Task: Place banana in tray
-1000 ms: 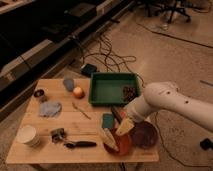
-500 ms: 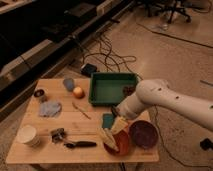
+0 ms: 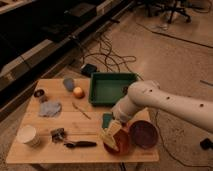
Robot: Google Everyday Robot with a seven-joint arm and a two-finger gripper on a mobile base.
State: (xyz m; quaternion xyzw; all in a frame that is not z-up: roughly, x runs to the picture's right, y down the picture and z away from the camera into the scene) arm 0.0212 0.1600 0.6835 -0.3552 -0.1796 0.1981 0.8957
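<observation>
The claw (image 3: 111, 133) hangs with its fingers spread over the left rim of the orange bowl (image 3: 120, 146), at the front of the table (image 3: 45, 152). The pale banana (image 3: 108, 140) lies in that bowl right beneath the fingers. It is hard to separate from them, and I cannot tell whether they touch it. A purple bowl (image 3: 143, 134) sits just beside on the right. The dark-green tray (image 3: 107, 91) stands behind, near the far edge. A round orange fruit (image 3: 78, 92) rests to its left.
</observation>
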